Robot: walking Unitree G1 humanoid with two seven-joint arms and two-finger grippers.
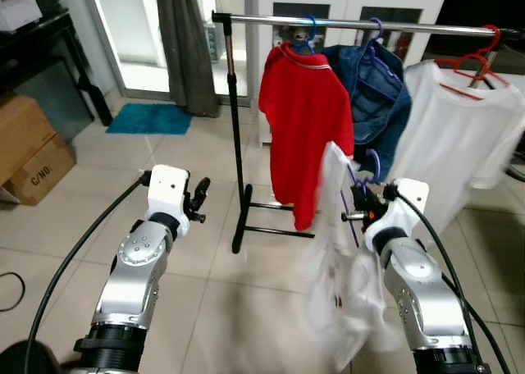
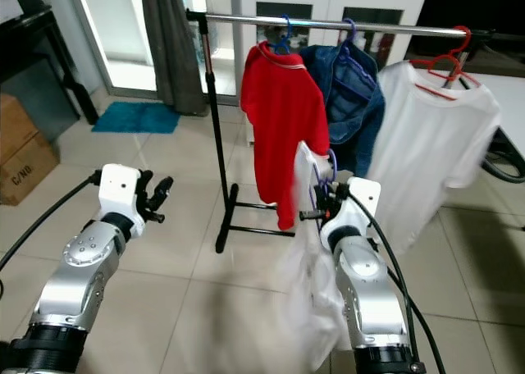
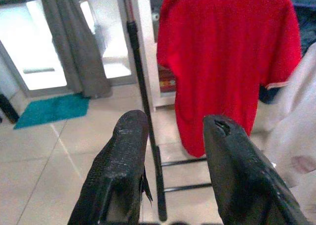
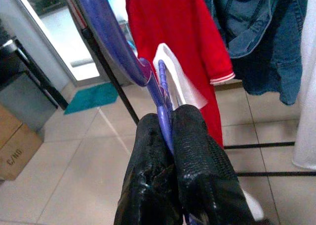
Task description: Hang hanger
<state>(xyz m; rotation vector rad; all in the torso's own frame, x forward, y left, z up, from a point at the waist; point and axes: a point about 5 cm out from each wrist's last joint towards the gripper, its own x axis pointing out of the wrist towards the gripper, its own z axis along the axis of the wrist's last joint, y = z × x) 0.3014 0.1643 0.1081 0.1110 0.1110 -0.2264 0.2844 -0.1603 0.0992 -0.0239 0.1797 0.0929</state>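
At centre right, the right gripper clamped a purple plastic hanger carrying a white shirt, below the chrome clothes rail; lifting its hook over the rail likely came next. The left gripper stood open, empty.

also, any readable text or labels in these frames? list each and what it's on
"C/NO." printed on the side of the cardboard box on the floor at the robot's left.
A small red-and-dark mark on the white garment hanging from the purple hanger in the right gripper is too blurred to read.
Nothing else legible.
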